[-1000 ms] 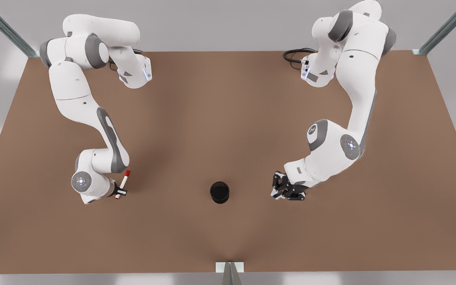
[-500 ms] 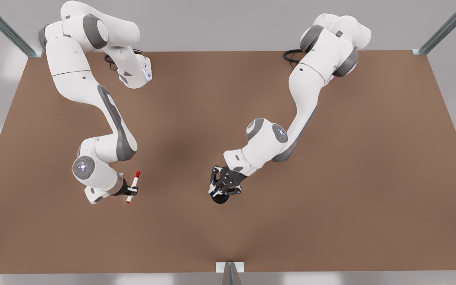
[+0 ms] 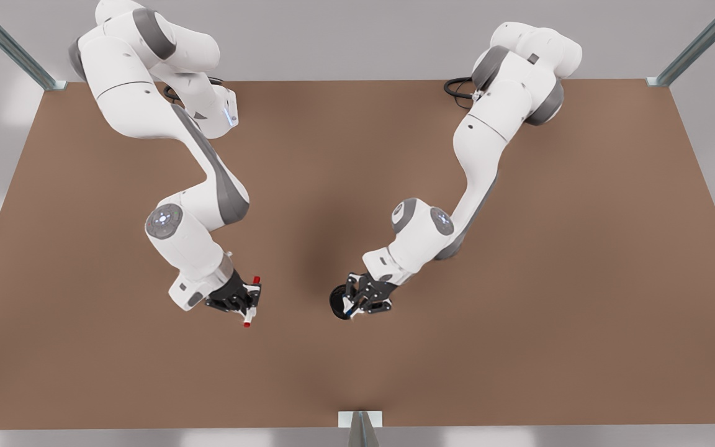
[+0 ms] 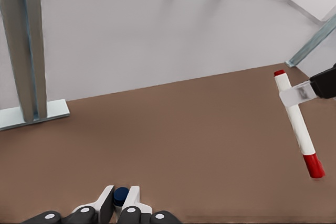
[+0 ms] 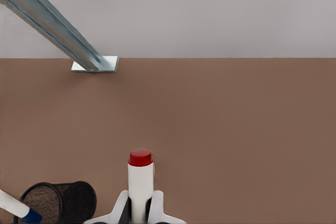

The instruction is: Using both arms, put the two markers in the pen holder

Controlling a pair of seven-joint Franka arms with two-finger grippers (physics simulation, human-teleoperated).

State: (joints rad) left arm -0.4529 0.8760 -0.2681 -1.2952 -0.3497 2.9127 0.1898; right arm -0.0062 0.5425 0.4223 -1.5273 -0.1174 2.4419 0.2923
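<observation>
Left end effector (image 3: pixel 357 305) is clamped on the blue marker (image 4: pixel 121 196), held right at the holder (image 3: pixel 337 303) rim, near the counter (image 3: pixel 519 310) front. Right end effector (image 3: pixel 242 304) is pinched on the red marker (image 3: pixel 251 302), held above the counter, well off to the front view's left of the holder.

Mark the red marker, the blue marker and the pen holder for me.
red marker (image 5: pixel 140 182), right wrist view, white barrel.
blue marker (image 4: pixel 121 196), left wrist view, dark blue end.
pen holder (image 5: pixel 73 199), right wrist view, outer wall.
</observation>
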